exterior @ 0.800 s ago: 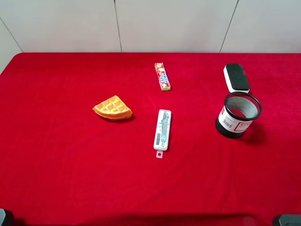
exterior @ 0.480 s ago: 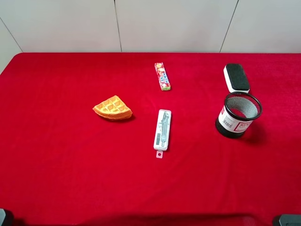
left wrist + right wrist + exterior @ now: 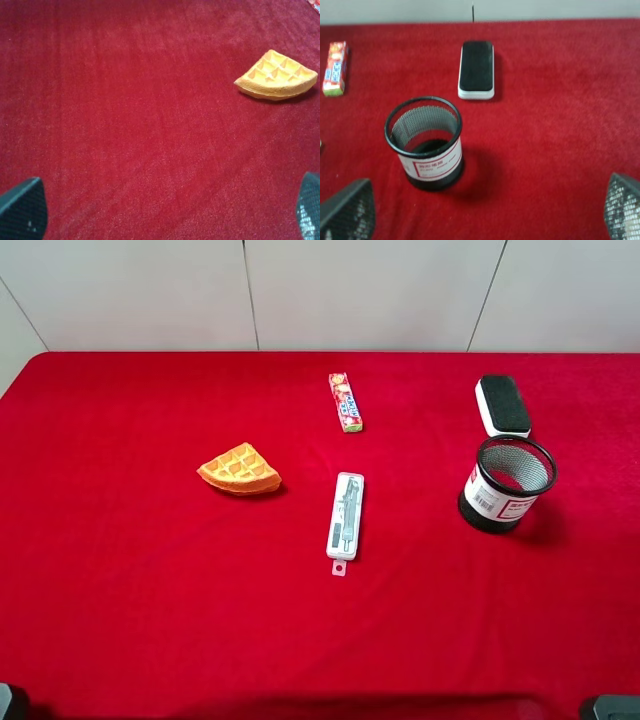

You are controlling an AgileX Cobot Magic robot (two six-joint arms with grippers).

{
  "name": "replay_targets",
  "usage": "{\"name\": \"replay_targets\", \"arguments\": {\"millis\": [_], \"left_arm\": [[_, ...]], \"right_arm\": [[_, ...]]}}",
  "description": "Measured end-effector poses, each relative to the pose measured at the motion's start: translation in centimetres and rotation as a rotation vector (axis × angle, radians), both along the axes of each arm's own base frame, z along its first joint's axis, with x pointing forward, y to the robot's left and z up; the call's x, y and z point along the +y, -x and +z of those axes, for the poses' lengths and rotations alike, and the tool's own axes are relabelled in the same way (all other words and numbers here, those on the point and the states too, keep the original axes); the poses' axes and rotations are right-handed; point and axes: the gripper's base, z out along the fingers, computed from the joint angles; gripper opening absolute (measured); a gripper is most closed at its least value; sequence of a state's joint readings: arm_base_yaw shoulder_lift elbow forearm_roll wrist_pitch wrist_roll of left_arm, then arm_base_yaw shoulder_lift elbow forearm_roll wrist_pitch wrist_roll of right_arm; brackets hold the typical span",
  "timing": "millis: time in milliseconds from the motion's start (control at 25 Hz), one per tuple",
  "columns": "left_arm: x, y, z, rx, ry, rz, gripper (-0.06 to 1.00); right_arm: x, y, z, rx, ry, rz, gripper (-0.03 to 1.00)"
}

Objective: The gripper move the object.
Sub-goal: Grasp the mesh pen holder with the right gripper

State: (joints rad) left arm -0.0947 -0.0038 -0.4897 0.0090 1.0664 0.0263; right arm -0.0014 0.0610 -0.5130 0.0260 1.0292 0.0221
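Our right gripper (image 3: 484, 210) sits at the near edge, jaws spread wide and empty. The left gripper (image 3: 165, 210) is the same, over bare red cloth (image 3: 125, 100). The pen cup (image 3: 505, 485) stands upright, well apart, at about 11 o'clock from the right gripper. We should approach level, straddle its wall squarely and close gently, since it may tip. The eraser (image 3: 502, 405) lies just beyond, at the cup's 12 o'clock, so we should keep clear of it.

A staged lab bench: red felt tabletop (image 3: 120, 620) backed at twelve o'clock by white wall panels (image 3: 360, 290), scattered with unrelated props: waffle wedge (image 3: 239, 470), candy pack (image 3: 345, 402), whiteboard eraser (image 3: 502, 405), mesh pen cup (image 3: 505, 498).
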Motion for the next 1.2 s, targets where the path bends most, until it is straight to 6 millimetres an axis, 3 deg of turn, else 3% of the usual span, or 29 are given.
{"name": "replay_targets", "arguments": {"millis": [640,1200], "left_arm": [[0.0,0.0,0.0,0.0,0.0,0.0,0.99],[0.0,0.0,0.0,0.0,0.0,0.0,0.99]], "right_arm": [[0.1,-9.3,5.5,0.328,0.005,0.02,0.69],[0.9,-17.5,4.6,0.622,-0.068,0.087,0.69]]}}
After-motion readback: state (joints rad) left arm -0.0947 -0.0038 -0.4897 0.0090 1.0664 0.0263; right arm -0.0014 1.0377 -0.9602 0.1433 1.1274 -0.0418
